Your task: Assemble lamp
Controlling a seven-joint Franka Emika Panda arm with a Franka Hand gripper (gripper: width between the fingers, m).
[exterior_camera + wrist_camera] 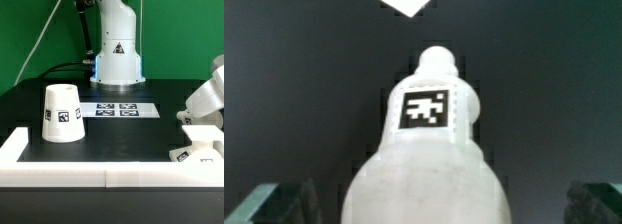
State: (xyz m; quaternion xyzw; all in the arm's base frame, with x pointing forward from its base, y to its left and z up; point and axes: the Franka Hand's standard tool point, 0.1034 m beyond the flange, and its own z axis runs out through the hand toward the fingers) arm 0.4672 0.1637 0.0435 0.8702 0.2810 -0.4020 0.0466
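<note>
The bulb [430,150] lies on the black table with its neck pointing away from the wrist camera and a tag on its upper side. My gripper [434,205] is open. Its dark fingers [278,203] stand on either side of the bulb's wide end, with a gap on each side. In the exterior view the gripper [197,118] hangs at the right, just above the white tagged bulb [195,147]. The shade [60,112] stands rim-down at the left, apart from the gripper. I cannot make out the flat square base.
The marker board [118,109] lies at the table's middle back, in front of the arm's pedestal [118,55]. A white raised border [100,178] runs along the front and left edges. A white corner [404,6] of an unidentified part shows beyond the bulb's neck.
</note>
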